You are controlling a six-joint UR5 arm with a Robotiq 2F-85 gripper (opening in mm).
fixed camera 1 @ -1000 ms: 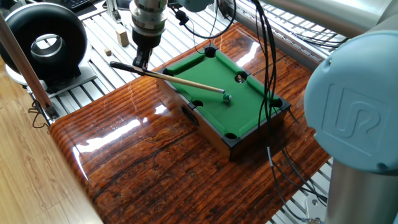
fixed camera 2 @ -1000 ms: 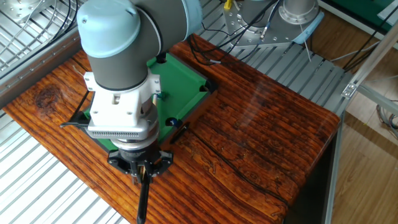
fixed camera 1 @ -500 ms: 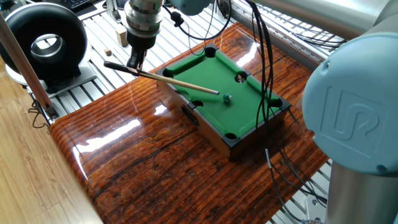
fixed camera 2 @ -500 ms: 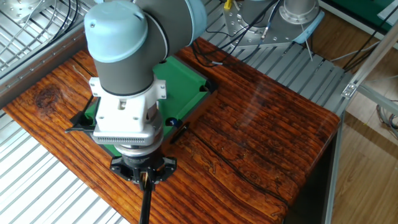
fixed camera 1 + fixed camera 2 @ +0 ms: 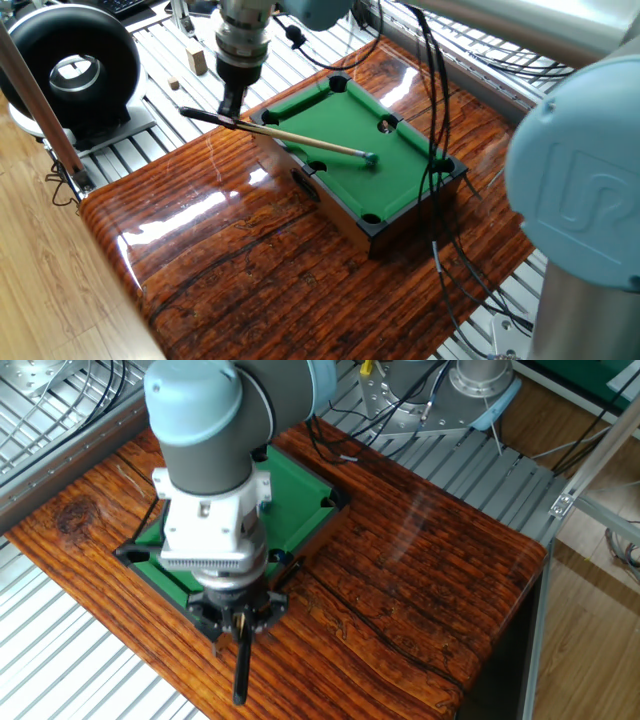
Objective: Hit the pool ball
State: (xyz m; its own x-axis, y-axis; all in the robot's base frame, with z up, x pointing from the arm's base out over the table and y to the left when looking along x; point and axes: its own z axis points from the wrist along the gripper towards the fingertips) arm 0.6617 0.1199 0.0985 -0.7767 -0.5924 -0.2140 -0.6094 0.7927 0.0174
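Note:
A mini pool table [image 5: 400, 170] with green felt stands on the glossy wooden table top. My gripper [image 5: 232, 102] hangs off the table's left end and is shut on the long cue stick [image 5: 300, 138], near its dark butt. The pale shaft lies across the felt. Its tip is right at the tiny dark pool ball [image 5: 372, 157] in mid-felt; I cannot tell whether they touch. In the other fixed view my gripper [image 5: 238, 625] holds the cue's dark butt [image 5: 242, 672] over the wood, and the arm hides much of the pool table [image 5: 295, 495].
A black ring-shaped device [image 5: 70, 70] and a small wooden block [image 5: 196, 60] sit on the slatted metal bench at the back left. Black cables [image 5: 437, 90] hang over the pool table's right end. The arm's big pale blue joint [image 5: 585, 190] fills the right foreground.
My gripper first drew the cue back to the left, then pushed it forward to the right. The tip has gone from short of the ball to right at it.

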